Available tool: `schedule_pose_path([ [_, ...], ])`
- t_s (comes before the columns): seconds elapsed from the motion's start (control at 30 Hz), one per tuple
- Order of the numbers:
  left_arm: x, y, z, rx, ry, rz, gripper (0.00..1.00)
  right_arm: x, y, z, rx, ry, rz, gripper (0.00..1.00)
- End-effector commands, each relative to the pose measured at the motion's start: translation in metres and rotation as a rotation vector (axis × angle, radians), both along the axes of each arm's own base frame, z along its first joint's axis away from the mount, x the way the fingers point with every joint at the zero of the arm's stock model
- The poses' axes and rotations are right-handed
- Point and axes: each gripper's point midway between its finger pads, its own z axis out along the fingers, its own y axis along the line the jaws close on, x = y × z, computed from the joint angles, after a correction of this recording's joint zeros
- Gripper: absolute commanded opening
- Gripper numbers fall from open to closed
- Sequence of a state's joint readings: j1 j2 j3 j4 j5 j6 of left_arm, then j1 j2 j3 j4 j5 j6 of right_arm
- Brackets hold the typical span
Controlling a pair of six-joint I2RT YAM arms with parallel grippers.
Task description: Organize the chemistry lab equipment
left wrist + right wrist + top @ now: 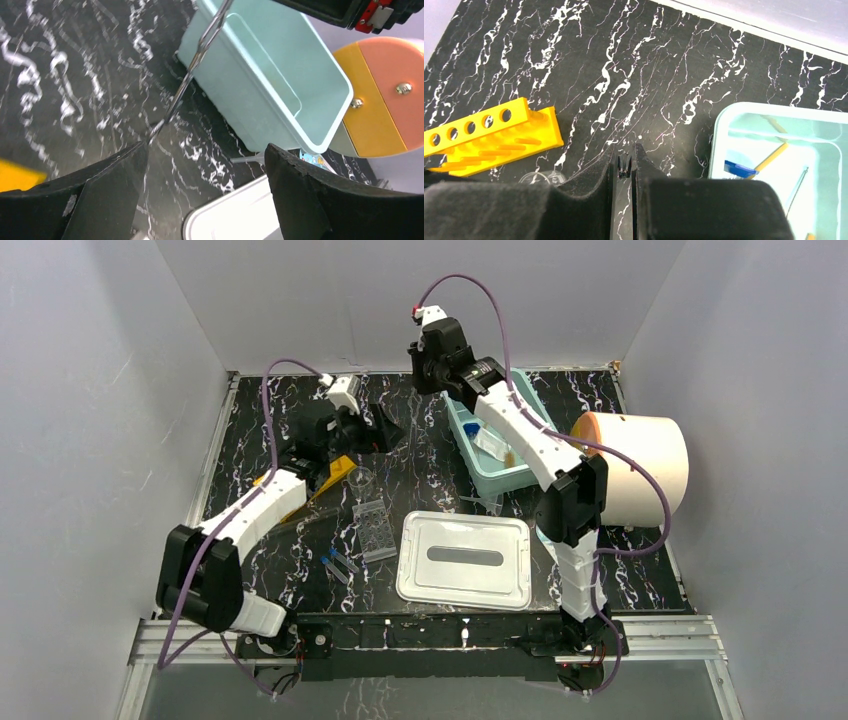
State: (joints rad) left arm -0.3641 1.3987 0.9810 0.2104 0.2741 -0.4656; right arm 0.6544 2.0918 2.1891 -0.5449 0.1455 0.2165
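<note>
My right gripper (pixel 625 150) (pixel 432 375) hovers high over the back of the table, shut on the metal forceps (pixel 192 60), which hang down slanted beside the teal bin (pixel 280 85). The lower tip of the forceps ends right at the left finger of my left gripper (pixel 205 147) (pixel 385 430), which stands open with tabletop and a corner of the white lid between its jaws. The yellow rack (pixel 489 132) (pixel 320 480) stands upright. The clear beaker (pixel 360 478), the well plate (pixel 373 530) and two blue-capped tubes (pixel 338 565) lie on the table. The bin holds a blue-capped tube (pixel 739 169) and amber tubing (pixel 774 155).
A white lid (pixel 465 560) lies flat at the front centre. A big white roll with an orange end (pixel 640 465) lies at the right, against the bin. A small clear funnel (pixel 250 159) lies between bin and lid. White walls enclose the table.
</note>
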Motion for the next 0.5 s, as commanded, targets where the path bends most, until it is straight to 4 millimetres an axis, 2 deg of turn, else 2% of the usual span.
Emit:
schedule_pose_path([
  [0.0, 0.023, -0.024, 0.040, 0.022, -0.297, -0.090, 0.83, -0.019, -0.011, 0.065, 0.095, -0.059, 0.004, 0.00],
  [0.23, 0.040, -0.050, 0.033, 0.040, -0.365, -0.172, 0.78, -0.045, -0.019, 0.074, 0.114, -0.003, 0.030, 0.00],
  [0.33, 0.044, -0.056, 0.034, 0.010, -0.358, -0.188, 0.68, -0.056, -0.021, 0.080, 0.133, 0.016, 0.047, 0.00],
  [0.47, 0.025, -0.078, 0.041, -0.072, -0.348, -0.326, 0.46, -0.069, -0.021, 0.082, 0.152, 0.055, 0.068, 0.00],
])
